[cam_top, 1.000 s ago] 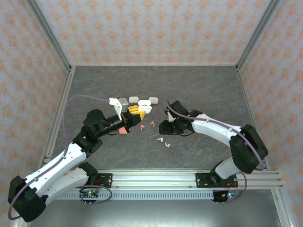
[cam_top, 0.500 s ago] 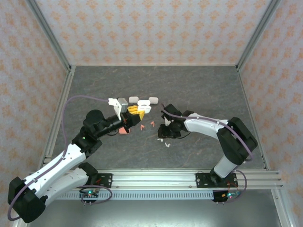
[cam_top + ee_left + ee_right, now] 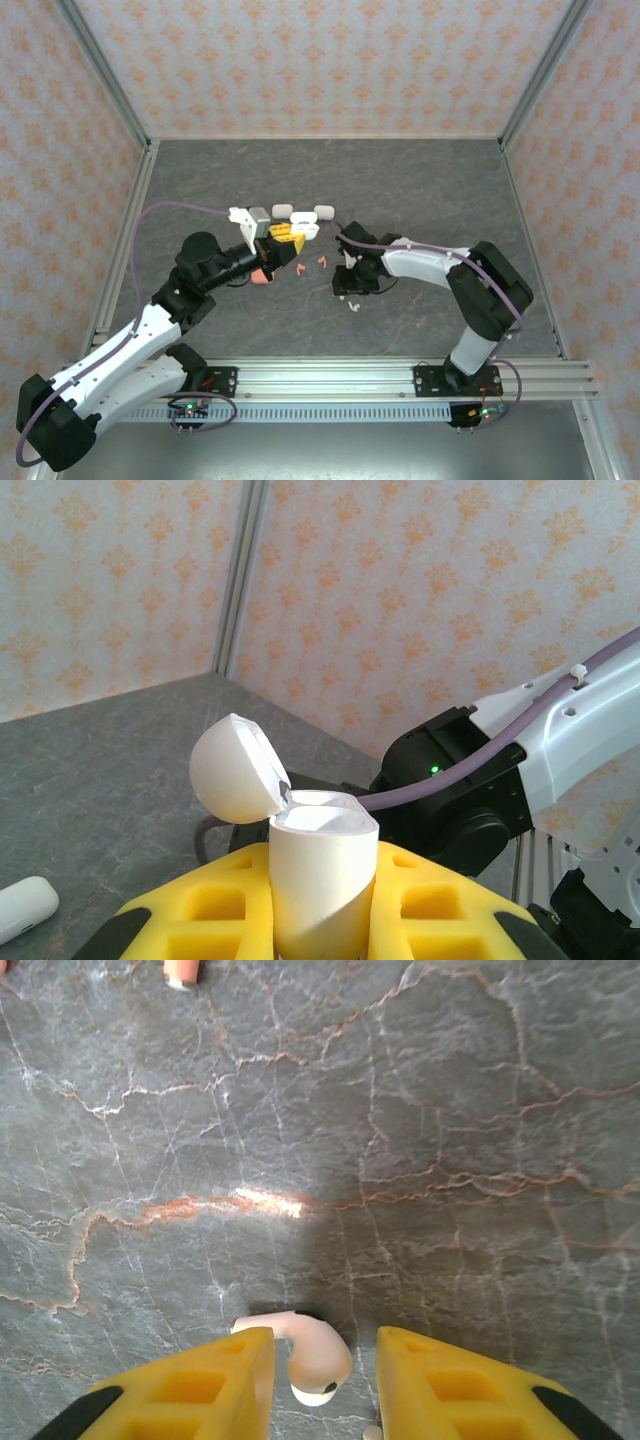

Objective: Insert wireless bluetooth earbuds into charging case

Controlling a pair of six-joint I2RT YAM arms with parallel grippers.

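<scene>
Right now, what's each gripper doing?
Left gripper: shut on the white charging case, lid open.
Right gripper: open, jaws either side of a white earbud.

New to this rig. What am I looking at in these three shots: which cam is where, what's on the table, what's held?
Two robot arms are bolted at the near edge of a grey table. The overhead shot comes from a fixed camera above and behind them; the other two come from a camera on each wrist, yellow fingers at the bottom. The left gripper is shut on a white charging case, lid flipped open. The right gripper is down at the table, jaws open on either side of a white earbud, not yet clamped. Also on the table: more cases, pink earbuds and another white earbud.
</scene>
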